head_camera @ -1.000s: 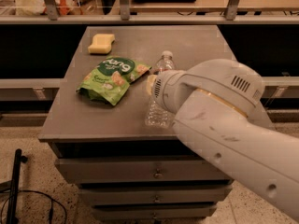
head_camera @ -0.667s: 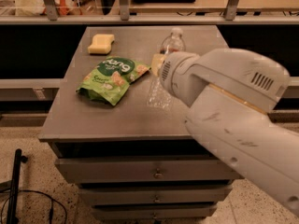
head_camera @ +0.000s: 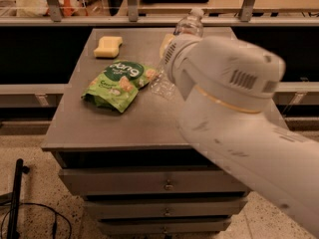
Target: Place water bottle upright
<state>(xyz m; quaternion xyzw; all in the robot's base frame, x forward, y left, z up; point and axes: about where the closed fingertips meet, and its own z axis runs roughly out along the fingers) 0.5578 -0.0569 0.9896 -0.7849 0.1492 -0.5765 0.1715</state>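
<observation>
Water bottle [head_camera: 190, 25] tilted, cap up, base low over the surface [head_camera: 99, 126] — looks mid-righting. Gripper mostly behind arm [head_camera: 224, 83] at the bottle's middle — it's holding the bottle.

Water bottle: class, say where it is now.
Camera view: the bottle is tilted mid-table, right of the green bag, cap toward the far edge; the end effector is at its midsection, largely behind the arm.

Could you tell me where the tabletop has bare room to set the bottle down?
Bare: the front strip of the table between the green snack bag and the near edge, and the back stretch between the yellow sponge and the water bottle. Crowded mid-table, where bag nears bottle. The arm hides the right side and most of the tool.
</observation>
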